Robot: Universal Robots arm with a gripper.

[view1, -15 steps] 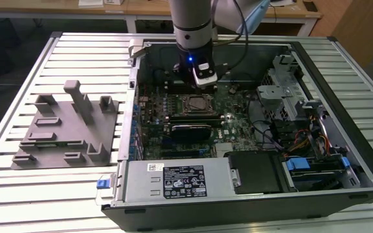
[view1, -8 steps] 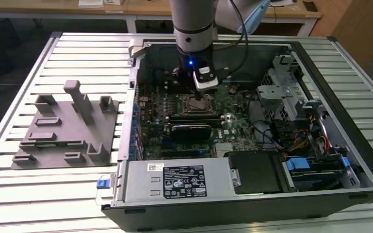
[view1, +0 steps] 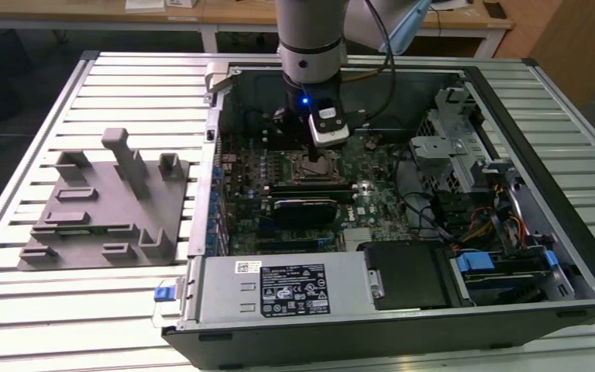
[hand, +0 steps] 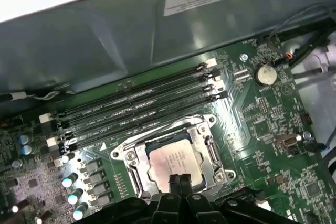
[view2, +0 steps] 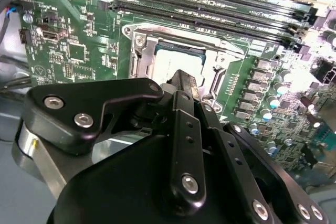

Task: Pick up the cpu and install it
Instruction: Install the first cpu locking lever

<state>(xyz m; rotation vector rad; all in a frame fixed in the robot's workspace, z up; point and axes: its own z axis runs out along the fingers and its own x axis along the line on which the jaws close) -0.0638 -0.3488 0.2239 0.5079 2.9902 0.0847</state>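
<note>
Cpu [hand: 173, 162] is sitting flat in the socket [hand: 137, 153] on the motherboard [hand: 273, 119], pale metal top facing up, framed by the silver socket bracket on all sides. In the second wrist view you only catch a strip of the cpu [view2: 176, 60], since the black fingers are in front of the rest.

Gripper [hand: 178, 180] is right over it. In both wrist views the two fingertips look pressed together into one narrow black tip at the near edge of the chip, so it's clenched with nothing in between that I can see. Whether the tip is actually touching the chip's top or just hovering a hair above, I honestly can't tell. In the exterior view the gripper [view1: 319, 159] hangs straight down from the arm [view1: 310, 35] into the middle of the open pc case [view1: 545, 101].

Just beside the socket run four long black memory slots [hand: 142, 103], parallel to each other, and beyond them is the grey case wall. A round coin battery [hand: 265, 74] sits on the board well apart from the socket. A row of small blue-topped capacitors [hand: 69, 182] lines the board near the socket's other side.

Outside the case, on the exterior view's left, a grey tray [view1: 70, 232] with upright posts rests on the slatted metal table [view1: 29, 116].
</note>
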